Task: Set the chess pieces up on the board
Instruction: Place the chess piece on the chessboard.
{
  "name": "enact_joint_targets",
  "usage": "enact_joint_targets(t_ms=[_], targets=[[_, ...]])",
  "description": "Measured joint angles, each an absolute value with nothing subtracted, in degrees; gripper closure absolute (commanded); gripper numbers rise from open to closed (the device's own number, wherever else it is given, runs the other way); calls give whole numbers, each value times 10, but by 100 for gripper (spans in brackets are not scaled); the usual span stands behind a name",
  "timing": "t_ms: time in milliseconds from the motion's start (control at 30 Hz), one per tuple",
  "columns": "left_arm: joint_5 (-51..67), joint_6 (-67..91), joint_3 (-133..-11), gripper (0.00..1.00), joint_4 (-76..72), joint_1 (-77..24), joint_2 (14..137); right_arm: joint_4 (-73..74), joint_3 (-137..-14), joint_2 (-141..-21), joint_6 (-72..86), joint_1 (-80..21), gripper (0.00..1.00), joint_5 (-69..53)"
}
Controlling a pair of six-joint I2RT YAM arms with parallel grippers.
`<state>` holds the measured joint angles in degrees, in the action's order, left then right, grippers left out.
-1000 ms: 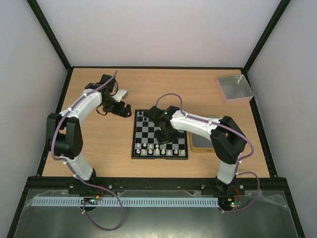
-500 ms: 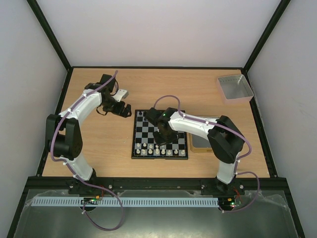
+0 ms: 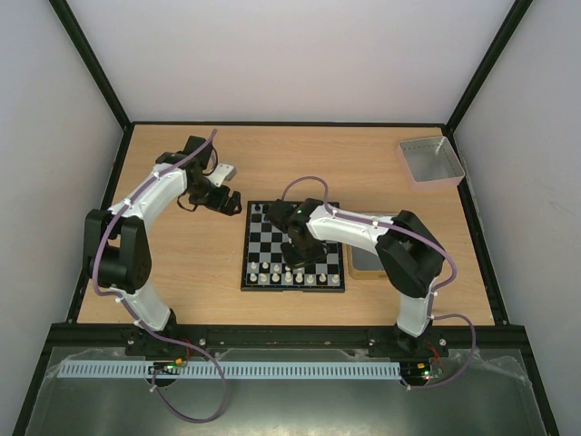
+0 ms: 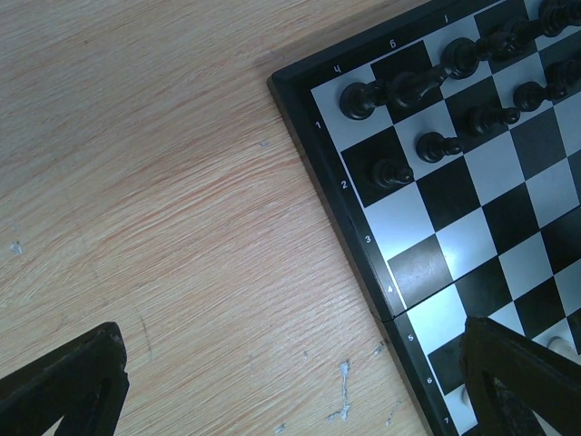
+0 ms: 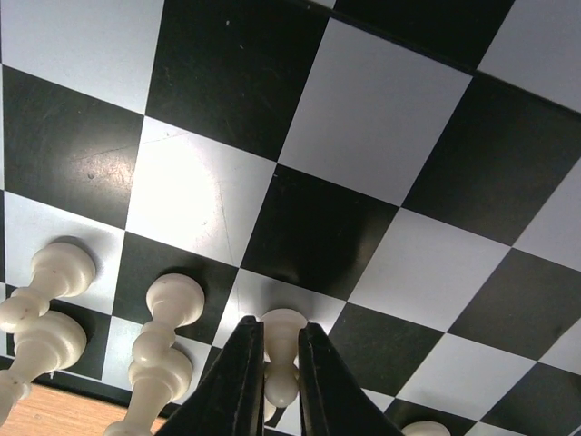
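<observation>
Right wrist: end effector (image 5: pixel 279 327) half hides cream pawn (image 5: pixel 282 363)

Grey bin (image 3: pixel 430 161) sits on wooden table (image 3: pixel 309 154).

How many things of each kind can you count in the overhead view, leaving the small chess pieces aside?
Robot arms: 2 (left arm, right arm)
Chessboard: 1
Grey bin: 1
Tan-rimmed tray, partly hidden under the right arm: 1
Total: 5
</observation>
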<state>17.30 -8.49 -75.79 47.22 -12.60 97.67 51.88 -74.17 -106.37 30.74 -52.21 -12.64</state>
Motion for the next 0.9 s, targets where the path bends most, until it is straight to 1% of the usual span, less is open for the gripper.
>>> enact_joint_targets(t_ms=[233, 567, 733, 900], targets=[[173, -85, -758, 1, 472, -128, 977, 517, -742, -1070, 309, -522, 84, -128], [173, -85, -758, 1, 472, -130, 977, 515, -742, -1076, 309, -522, 83, -120], [173, -85, -758, 1, 472, -133, 977, 515, -746, -1076, 308, -521, 79, -108], [173, -85, -758, 1, 472, -135, 977, 516, -747, -1076, 308, -513, 78, -102]])
